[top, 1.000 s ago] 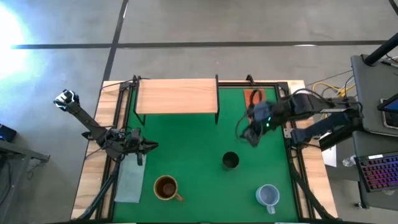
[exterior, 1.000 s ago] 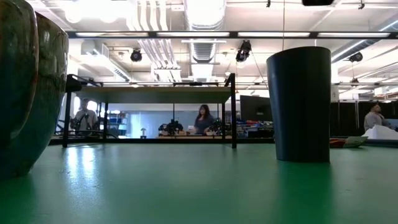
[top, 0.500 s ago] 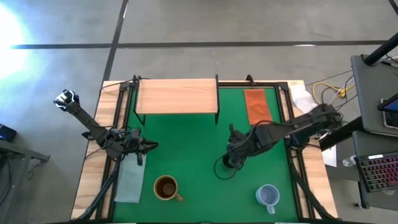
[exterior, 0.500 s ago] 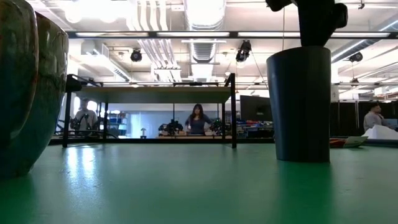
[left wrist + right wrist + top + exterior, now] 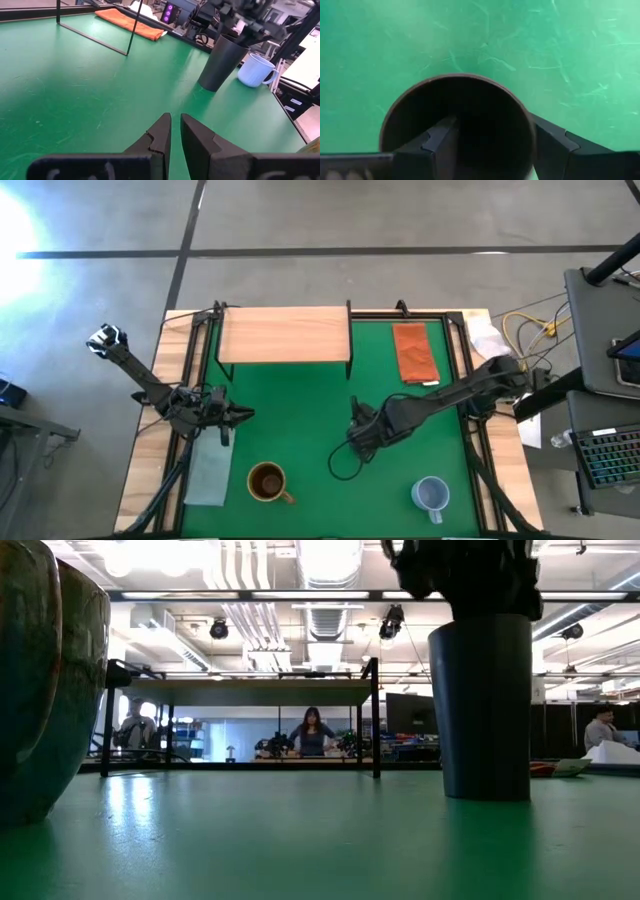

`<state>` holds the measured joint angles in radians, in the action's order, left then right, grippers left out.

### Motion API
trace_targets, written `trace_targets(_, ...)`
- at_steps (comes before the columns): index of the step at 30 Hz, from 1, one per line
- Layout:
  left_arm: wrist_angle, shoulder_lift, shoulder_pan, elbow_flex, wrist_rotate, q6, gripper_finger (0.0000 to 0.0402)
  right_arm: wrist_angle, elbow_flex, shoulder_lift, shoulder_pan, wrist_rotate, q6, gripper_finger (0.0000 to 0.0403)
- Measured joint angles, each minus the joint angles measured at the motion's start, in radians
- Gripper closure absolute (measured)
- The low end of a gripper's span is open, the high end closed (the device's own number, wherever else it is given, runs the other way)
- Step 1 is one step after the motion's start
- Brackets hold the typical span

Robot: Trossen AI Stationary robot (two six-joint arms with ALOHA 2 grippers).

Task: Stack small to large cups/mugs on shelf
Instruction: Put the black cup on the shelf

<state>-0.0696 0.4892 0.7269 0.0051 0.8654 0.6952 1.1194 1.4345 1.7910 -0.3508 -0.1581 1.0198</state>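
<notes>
The small black cup (image 5: pixel 480 710) stands upright on its base on the green mat; it also shows in the left wrist view (image 5: pixel 220 62). My right gripper (image 5: pixel 365 438) is open right above it, one finger inside the cup and one outside. The brown-mustard mug (image 5: pixel 266 481) stands near the front edge at the left, and the pale blue-grey mug (image 5: pixel 431 494) at the front right. The wooden shelf (image 5: pixel 285 334) stands at the far side. My left gripper (image 5: pixel 240 415) is shut and empty at the table's left. My right gripper comes from above, pointing down, and straddles the black cup's wall (image 5: pixel 527 125): one finger (image 5: pixel 437 142) is inside the cup and the other (image 5: pixel 555 145) outside. I cannot tell whether either finger touches the wall. The cup stands upright on the mat.
An orange cloth (image 5: pixel 414 352) lies at the far right beside the shelf. A pale grey-green cloth (image 5: pixel 207 470) lies at the left edge. Open green mat lies between the shelf and the cups. People stand in the room beyond the table.
My right gripper has gone from beside the orange cloth toward the table's near left, to the black cup, and has come down over its rim. The cup has stayed where it was.
</notes>
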Motion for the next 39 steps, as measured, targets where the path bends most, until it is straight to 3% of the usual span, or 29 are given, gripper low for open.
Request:
trace_targets(5,0.0,0.0,0.0,0.0,0.0,0.0,0.0375,-0.032,-0.001,0.004,0.0,0.001,0.002,0.0248)
trace_targets(9,0.0,0.0,0.0,0.0,0.0,0.0,0.0375,-0.035,0.011,-0.036,0.0,0.0,0.002,0.0254)
trace_targets(23,0.0,0.001,0.0,0.0,0.0,0.0,0.0375,-0.006,-0.002,-0.041,0.021,0.052,0.011,0.0195)
trace_targets(28,0.0,0.0,0.0,0.0,0.0,0.0,0.0375,0.009,-0.031,-0.038,0.029,0.054,0.053,0.0191)
trace_targets(33,0.0,0.0,0.0,0.0,0.0,0.0,0.0375,0.002,-0.07,-0.037,0.035,0.042,0.058,0.0227)
trace_targets(39,0.0,0.001,0.0,0.0,0.0,0.0,0.0375,-0.013,-0.082,-0.036,0.035,0.042,0.012,0.0315)
